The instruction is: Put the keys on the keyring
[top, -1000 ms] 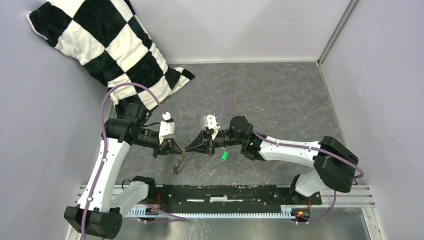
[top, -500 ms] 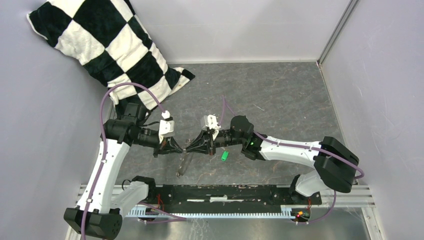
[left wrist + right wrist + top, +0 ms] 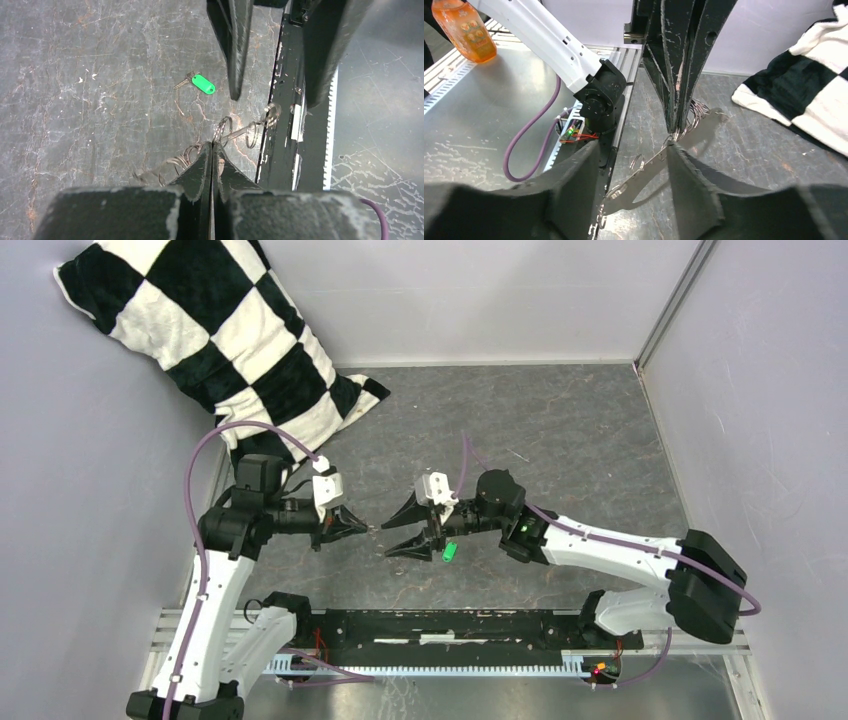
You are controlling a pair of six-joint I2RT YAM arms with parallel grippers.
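Left gripper (image 3: 212, 146): fingers clenched flat together, pinching the thin wire of the keyring (image 3: 239, 132) at their tips.
Right gripper (image 3: 388, 540): fingers released and spread wide, gripping nothing; it faces the left gripper tip to tip.
Keyring: held off the table (image 3: 560, 440) by the left gripper alone. Small silvery rings are strung along it on both sides of the pinch. In the wrist views its free end reaches the gap between the right fingers; contact there cannot be determined.
Key (image 3: 202, 83): green tag, lying flat on the table near the right gripper, apart from the keyring and not threaded on it.
Surroundings: checked pillow (image 3: 200, 330) in the far left corner; orange bottle (image 3: 466, 32) off the table edge.
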